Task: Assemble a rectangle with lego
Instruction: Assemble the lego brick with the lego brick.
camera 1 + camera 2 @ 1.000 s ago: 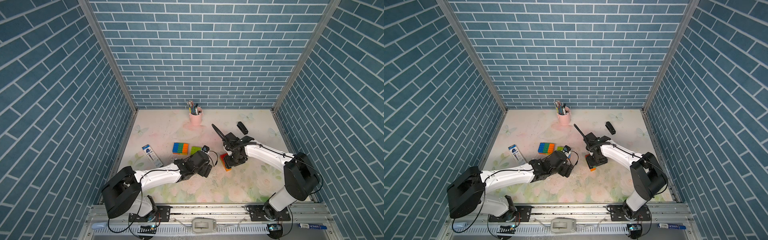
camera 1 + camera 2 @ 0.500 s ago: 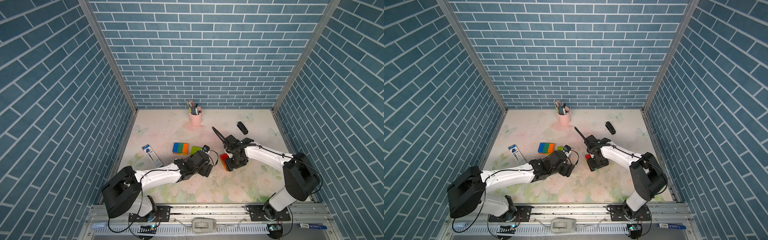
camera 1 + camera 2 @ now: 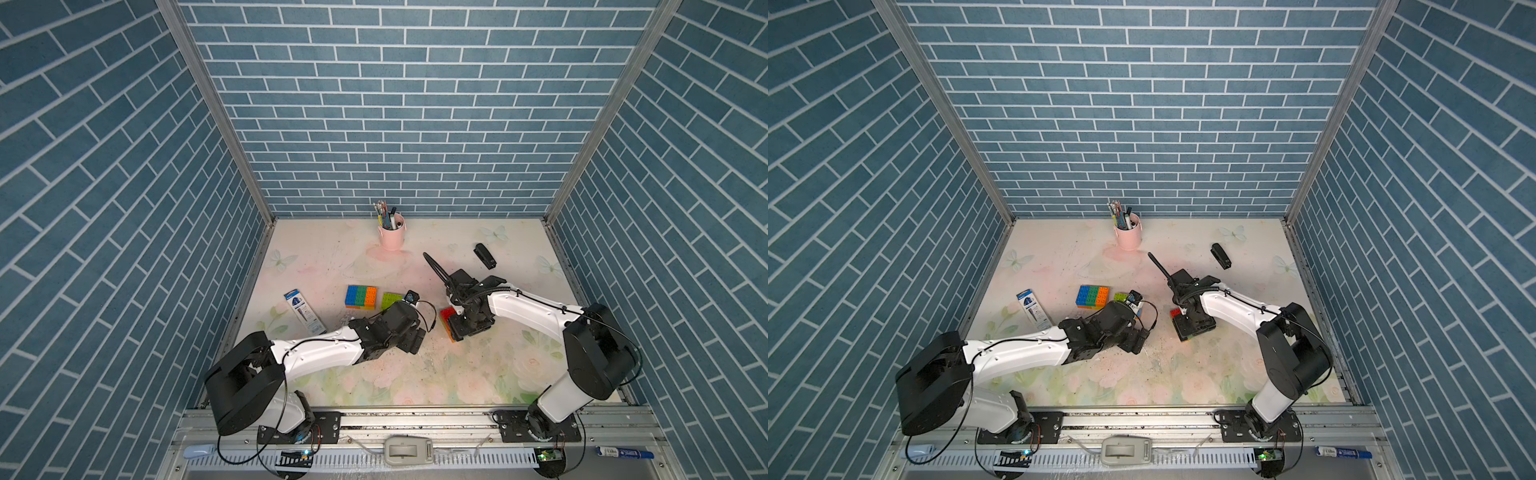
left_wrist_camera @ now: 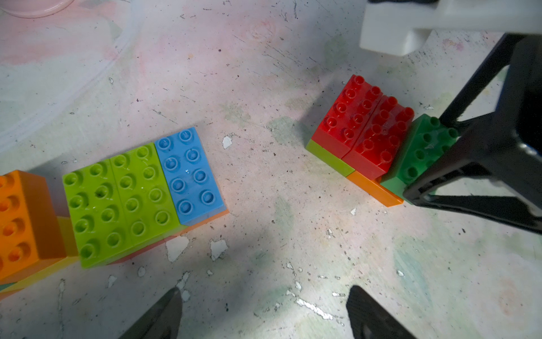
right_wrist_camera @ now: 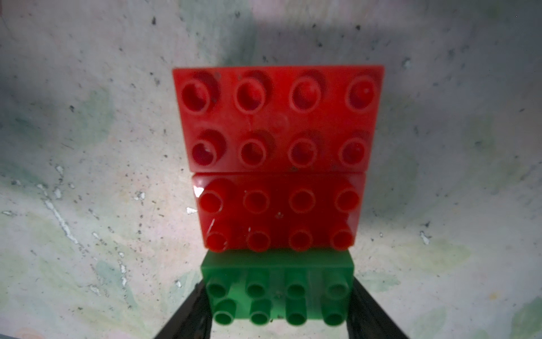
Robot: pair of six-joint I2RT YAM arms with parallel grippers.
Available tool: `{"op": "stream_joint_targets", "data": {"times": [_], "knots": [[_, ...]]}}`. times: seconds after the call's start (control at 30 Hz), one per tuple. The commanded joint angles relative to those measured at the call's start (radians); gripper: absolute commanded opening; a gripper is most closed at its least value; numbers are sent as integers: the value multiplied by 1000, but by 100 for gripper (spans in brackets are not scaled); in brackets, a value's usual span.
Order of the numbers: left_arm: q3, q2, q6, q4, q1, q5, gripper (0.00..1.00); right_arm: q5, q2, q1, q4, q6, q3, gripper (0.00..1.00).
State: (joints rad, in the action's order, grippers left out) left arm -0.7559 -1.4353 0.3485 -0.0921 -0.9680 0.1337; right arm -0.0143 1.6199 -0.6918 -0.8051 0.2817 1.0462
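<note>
Our right gripper [image 5: 280,311] clamps the green studded plastic brick [image 5: 278,265] beside two red plastic bricks [image 5: 277,141]; our left gripper [image 4: 264,311] gapes wide, empty.

Floral table [image 3: 457,374]: lego [image 3: 360,296], cup [image 3: 392,237], stapler [image 3: 484,254]

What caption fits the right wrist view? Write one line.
Right hand clamps a green brick beside two red bricks.

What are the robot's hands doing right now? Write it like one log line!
right hand: shut on green brick | left hand: open, empty, above table
</note>
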Motion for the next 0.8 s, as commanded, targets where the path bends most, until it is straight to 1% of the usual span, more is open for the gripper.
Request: {"op": "stream_joint_targets", "data": {"times": [0.0,0.53,0.77], "knots": [[0,-10,1,3,3,-5,90,22,20,-3,6,-9,14,27],[6,-5,3,3,4,-6,90,31,43,-2,25,9,-7,22],[6,-7,3,6,4,-6,90,72,58,-2,-7,2,2,17]]}}
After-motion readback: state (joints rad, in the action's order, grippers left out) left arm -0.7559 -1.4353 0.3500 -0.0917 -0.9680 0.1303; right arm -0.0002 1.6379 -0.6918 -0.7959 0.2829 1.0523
